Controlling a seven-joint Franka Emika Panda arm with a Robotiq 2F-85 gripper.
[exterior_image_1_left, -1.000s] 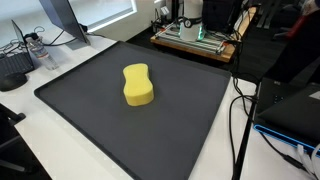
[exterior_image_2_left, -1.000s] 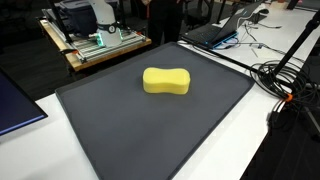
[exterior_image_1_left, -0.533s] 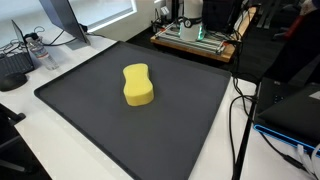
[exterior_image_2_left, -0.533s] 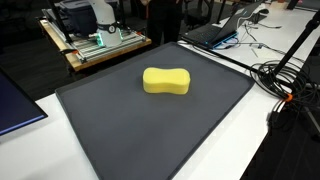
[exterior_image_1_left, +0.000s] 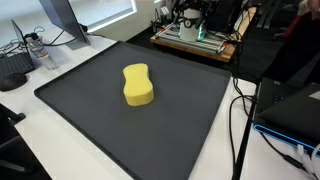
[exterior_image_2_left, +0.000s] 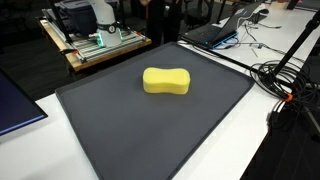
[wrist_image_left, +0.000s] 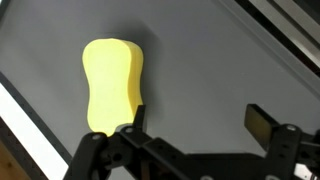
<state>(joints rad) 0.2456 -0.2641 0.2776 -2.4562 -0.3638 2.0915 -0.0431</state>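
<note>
Nearest the wrist camera, the claw (wrist_image_left: 195, 128) stands with its jaws wide apart and nothing between them. One of its dark fingers (wrist_image_left: 128, 135) sits low in the picture and crosses the near end of the yellow sponge (wrist_image_left: 112, 85); the other finger stands well off to the side over bare mat (wrist_image_left: 210, 60). Whether the first finger touches the sponge cannot be told from this view.

The sponge is peanut-shaped, pinched at the waist and rounded at both ends. It lies flat on the dark grey mat, with its long side running away from the claw. In both exterior views it lies free, near the middle of the mat (exterior_image_1_left: 100, 120) and well apart from every edge: (exterior_image_1_left: 138, 85) and (exterior_image_2_left: 166, 81).

The mat (exterior_image_2_left: 130, 135) lies flat on a white tabletop (exterior_image_1_left: 45, 140), which shows as a pale border around it (exterior_image_2_left: 250, 140). Black cables (exterior_image_2_left: 287, 82) are tangled on the tabletop just beside one edge of the mat, and an open laptop (exterior_image_2_left: 215, 32) sits past a far corner.

Farther back, beyond the mat's far edge, a wooden cart (exterior_image_1_left: 195, 42) carries equipment with a green glow; it also shows in an exterior view at (exterior_image_2_left: 95, 48). A monitor (exterior_image_1_left: 60, 18) stands at the far side of the tabletop.
</note>
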